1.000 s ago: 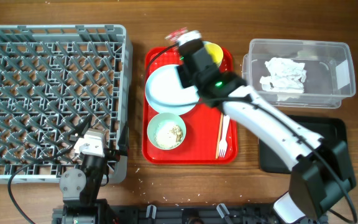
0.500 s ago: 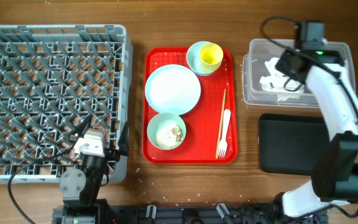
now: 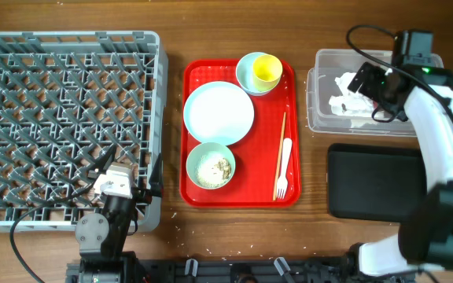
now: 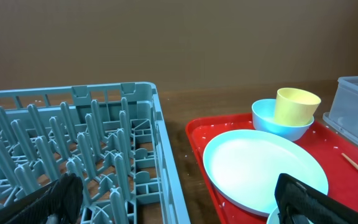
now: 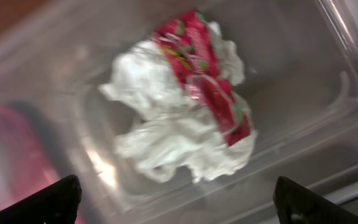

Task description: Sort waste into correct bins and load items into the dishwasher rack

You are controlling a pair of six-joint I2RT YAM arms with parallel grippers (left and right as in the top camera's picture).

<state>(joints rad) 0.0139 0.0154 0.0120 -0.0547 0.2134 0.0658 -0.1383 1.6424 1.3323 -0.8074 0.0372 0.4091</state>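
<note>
My right gripper (image 5: 179,208) hangs open over the clear tub (image 3: 431,94), with nothing between its fingers. Below it the red snack wrapper (image 5: 207,81) lies on the crumpled white tissue (image 5: 166,124) inside the tub. The black tray (image 3: 376,181) sits in front of the tub. On the red tray (image 3: 242,196) are the mint plate (image 3: 219,112), a bowl (image 3: 246,75) holding the yellow cup (image 3: 267,69), a bowl with rice scraps (image 3: 211,167), the white fork (image 3: 282,169) and chopsticks (image 3: 280,141). My left gripper (image 4: 176,205) is open and raised above the grey rack's (image 3: 61,118) front right part.
A few rice grains (image 3: 181,228) lie on the wooden table in front of the red tray. The rack fills the left half of the table. The right arm (image 3: 439,134) arches over the tub and the black tray.
The right arm swung from the back of the red tray over to the clear tub with the red wrapper. Its jaws have opened and the wrapper now lies on the tissue. The left arm has not moved.
</note>
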